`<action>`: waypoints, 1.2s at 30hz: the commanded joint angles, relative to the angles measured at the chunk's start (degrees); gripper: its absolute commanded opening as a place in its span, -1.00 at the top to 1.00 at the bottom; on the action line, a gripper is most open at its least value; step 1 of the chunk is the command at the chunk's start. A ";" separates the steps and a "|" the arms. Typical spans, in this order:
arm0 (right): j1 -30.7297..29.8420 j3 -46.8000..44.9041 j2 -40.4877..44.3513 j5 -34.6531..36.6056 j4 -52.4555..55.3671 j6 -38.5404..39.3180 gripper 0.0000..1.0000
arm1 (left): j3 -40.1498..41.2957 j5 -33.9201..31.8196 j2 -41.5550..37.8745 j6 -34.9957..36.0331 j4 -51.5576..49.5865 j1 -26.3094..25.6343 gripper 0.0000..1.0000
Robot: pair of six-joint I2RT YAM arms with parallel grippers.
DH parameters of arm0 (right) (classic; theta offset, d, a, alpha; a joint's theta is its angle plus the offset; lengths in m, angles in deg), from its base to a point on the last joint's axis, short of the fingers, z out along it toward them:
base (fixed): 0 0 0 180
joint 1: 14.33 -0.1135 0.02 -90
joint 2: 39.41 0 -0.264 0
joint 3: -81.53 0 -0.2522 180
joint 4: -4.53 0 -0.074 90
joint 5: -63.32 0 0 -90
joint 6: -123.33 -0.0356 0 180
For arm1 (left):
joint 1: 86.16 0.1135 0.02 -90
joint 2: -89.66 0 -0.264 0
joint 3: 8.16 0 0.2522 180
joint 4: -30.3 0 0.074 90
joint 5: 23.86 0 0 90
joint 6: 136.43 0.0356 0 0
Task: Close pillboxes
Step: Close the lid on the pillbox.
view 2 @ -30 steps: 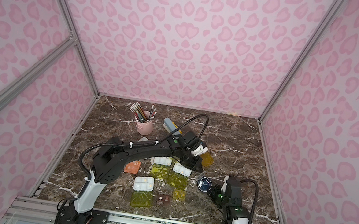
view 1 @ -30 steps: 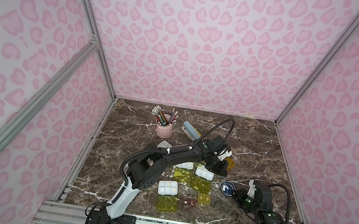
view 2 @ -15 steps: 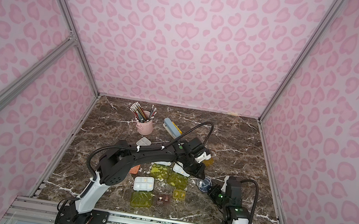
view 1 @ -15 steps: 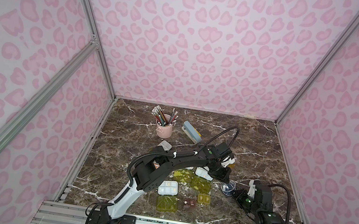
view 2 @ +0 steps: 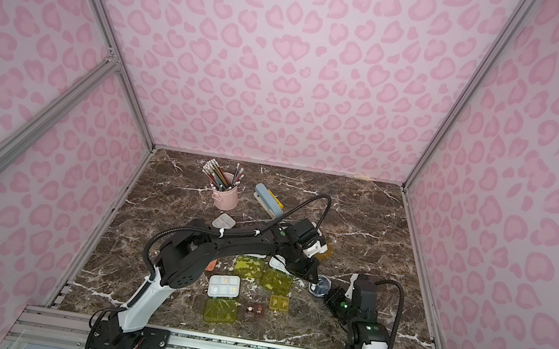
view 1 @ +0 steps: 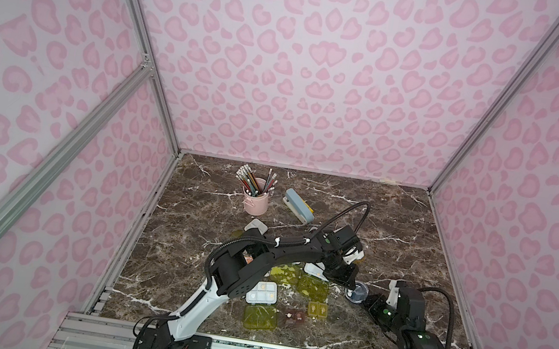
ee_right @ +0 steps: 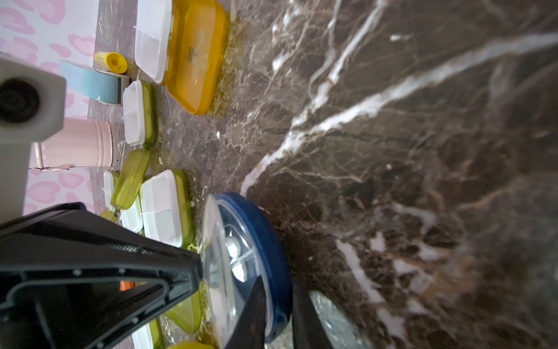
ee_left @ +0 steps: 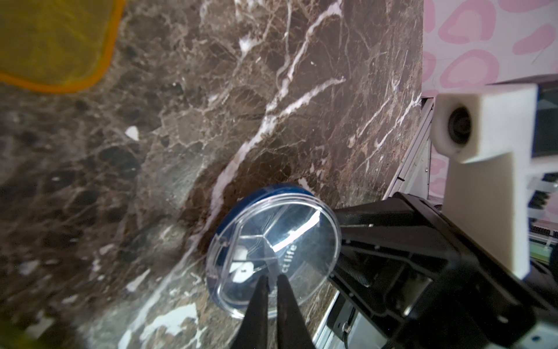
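- Effort at this moment sat on the round pillbox, which stood on the marble table toward the robot's right, just beside the cluster of other cases.
- Its clear lid stood tilted up off the blue base, so this one was not yet shut.
- The left gripper had its fingers together with nothing between them, and its tips rested on the clear lid, seemingly to press it down.
- The right gripper had one finger on each side of the blue base's rim and appeared clamped on it, steadying the round pillbox.
- Little looked finished. The front white tray lay open with its lime lid folded flat toward the robot.
- Two more lime lids also lay flat and open in the middle of the cluster.
- The amber-lidded box was open as well, lid flat beside its tray.
- The small brown box and yellow box seemed open too, though they were too small to be sure.
- By my judgement the task was in its early part, with nearly every case left to close.
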 commanded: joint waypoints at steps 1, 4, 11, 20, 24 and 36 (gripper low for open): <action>-0.02 0.79 0.85 -0.07 1.14 0.35 0.53 | -0.02 0.41 -0.17 0.31 0.81 0.00 0.76; -0.09 1.71 1.87 0.59 3.30 1.02 0.39 | 0.14 0.32 -0.49 0.58 0.46 0.29 0.76; -0.09 3.51 7.00 2.55 10.73 1.87 0.12 | 0.79 0.12 -1.41 0.84 0.45 0.74 0.77; -0.02 5.28 16.07 2.93 19.78 -0.91 -0.03 | 3.05 -0.01 -3.07 0.85 1.88 0.75 0.77; -0.09 6.76 18.74 2.69 22.20 -1.74 -0.04 | 4.10 0.00 -3.88 0.93 2.41 0.74 0.77; -0.07 1.03 9.94 -3.57 7.15 -3.85 -0.17 | 9.71 -1.35 -11.81 3.45 0.27 3.27 0.80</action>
